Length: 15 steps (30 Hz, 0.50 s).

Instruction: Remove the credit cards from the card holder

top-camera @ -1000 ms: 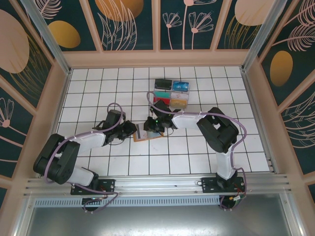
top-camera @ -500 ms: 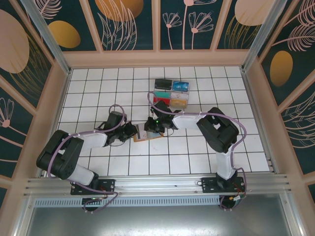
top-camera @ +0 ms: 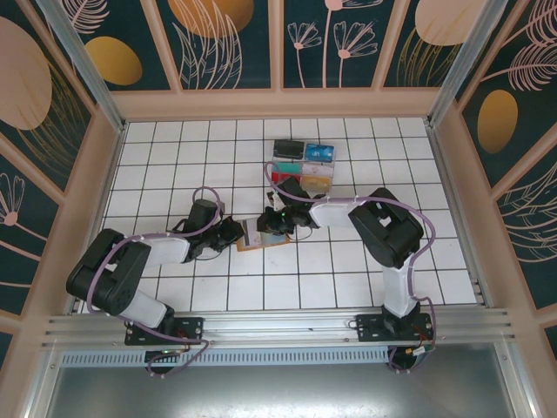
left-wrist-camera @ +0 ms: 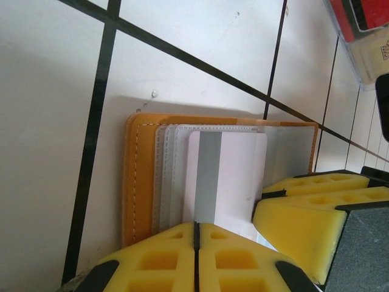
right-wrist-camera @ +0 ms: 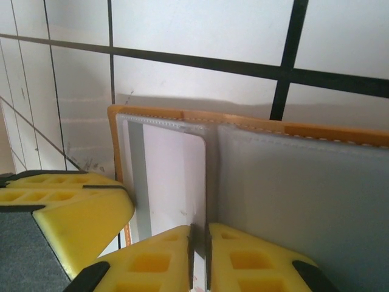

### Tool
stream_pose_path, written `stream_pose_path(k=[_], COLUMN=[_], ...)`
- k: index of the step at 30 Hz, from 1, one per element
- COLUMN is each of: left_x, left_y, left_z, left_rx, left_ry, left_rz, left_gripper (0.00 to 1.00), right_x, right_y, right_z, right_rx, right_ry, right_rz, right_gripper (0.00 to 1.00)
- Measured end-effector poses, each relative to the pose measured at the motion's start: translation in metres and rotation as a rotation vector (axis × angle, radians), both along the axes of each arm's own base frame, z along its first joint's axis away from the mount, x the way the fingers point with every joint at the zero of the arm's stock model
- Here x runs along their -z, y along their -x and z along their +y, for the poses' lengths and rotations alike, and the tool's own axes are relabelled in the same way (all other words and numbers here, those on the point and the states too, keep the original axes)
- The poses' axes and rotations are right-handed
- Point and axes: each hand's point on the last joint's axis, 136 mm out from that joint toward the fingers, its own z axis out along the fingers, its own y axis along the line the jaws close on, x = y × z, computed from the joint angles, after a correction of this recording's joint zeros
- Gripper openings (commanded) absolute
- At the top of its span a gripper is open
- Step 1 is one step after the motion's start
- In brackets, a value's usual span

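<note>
Now that the left fingers [left-wrist-camera: 152, 261] have squeezed together, the card [left-wrist-camera: 234, 176] ahead still sits in its card holder [left-wrist-camera: 143, 182]. The right fingers [right-wrist-camera: 255, 261] nearly touch.

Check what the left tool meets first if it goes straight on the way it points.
Most likely the pale card with a grey stripe, lying in the card holder: the shut left tool points down at its near edge. Contact is unclear.
</note>
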Motion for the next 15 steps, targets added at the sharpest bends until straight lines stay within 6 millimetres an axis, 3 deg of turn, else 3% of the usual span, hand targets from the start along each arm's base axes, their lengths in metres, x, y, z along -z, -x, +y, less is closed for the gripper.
stream_pose_path(k=[4, 8, 10, 15], left_x=[0.0000, 0.0001, 0.0001, -0.0040], left_y=[0.0000, 0.0001, 0.0001, 0.0022], left_z=[-0.0007, -0.0007, -0.0005, 0.0003], left_rx=[0.003, 0.003, 0.002, 0.003], left_ry=[0.004, 0.003, 0.002, 0.003], left_rz=[0.000, 0.000, 0.001, 0.000], left_gripper=[0.08, 0.09, 0.15, 0.23], right_x=[-0.0002, -0.0009, -0.0010, -0.0006], right_y=[0.0001, -0.0014, -0.0020, 0.0009], right_z=[-0.0005, -0.0013, -0.0016, -0.0026], right_rx=[-0.010, -0.016, -0.016, -0.029], right_ry=[-0.018, -0.025, -0.025, -0.028], right_rz=[-0.003, -0.011, -0.012, -0.019], right_gripper=[0.15, 0.05, 0.00, 0.00])
